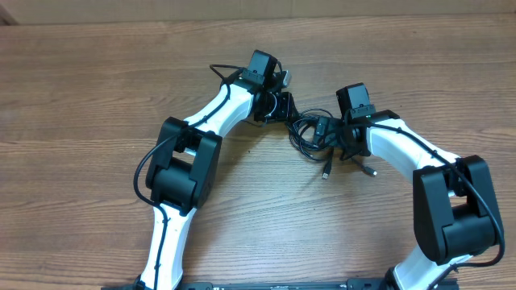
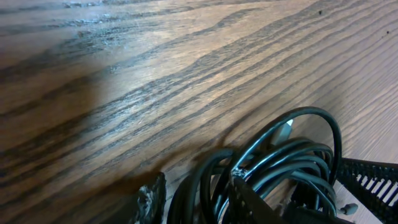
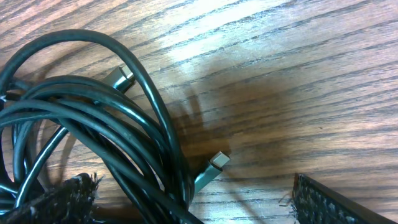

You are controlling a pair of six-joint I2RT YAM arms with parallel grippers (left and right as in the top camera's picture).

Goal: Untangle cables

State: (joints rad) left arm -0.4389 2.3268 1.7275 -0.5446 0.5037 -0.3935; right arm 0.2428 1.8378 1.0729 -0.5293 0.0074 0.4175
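Cables point(image 3: 106, 124) are one black tangled bundle right up against both wrist cams, lying on the tabletop point(image 1: 81, 121) between the left jaws and right jaws. Two plugs poke out loose. Right jaws are spread wide, holding nothing. Left jaws straddle some strands, but we can't tell if they're actually pinching.

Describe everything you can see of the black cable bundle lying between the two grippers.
The cables are thin, glossy black cords, rubbery-looking, wound into loose overlapping loops lying flat on the wooden table. Two free ends trail out, each ending in a small plug with a silvery metal tip. The left gripper is at one side of the bundle; the right gripper, jaws wide, has some loops between its fingers. Whether either grips them is unclear.
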